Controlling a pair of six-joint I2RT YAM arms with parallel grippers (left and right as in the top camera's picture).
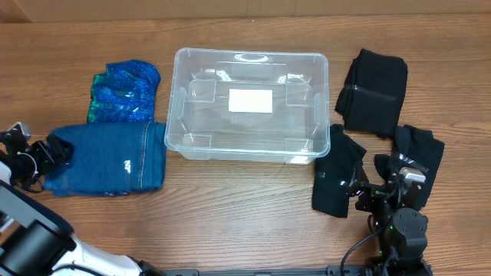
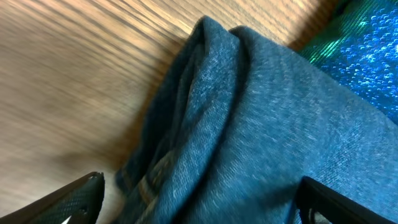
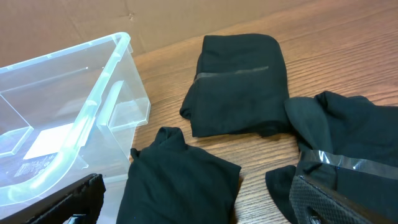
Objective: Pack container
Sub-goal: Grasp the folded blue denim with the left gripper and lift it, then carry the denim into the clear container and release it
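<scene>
The container [image 1: 175, 84] stands open-side up at the centre of the worktop [image 1: 245, 222], empty. Judged light, stiff and slick-walled: grip the rolled rim if shifting. Left jaws gape wide astride the folded blue denim garment [image 1: 107, 157], gripping nothing. Right jaws gape wide above 1 black garment [image 1: 337, 172], empty.

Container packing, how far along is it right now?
Done: nothing yet; the container holds only its white label. In hand: the left gripper is open astride the edge of the folded jeans, not closed on them; the right gripper is open above the black garments. Left: the jeans, the sparkly blue-green garment and all three black garments lie on the table outside it.
</scene>
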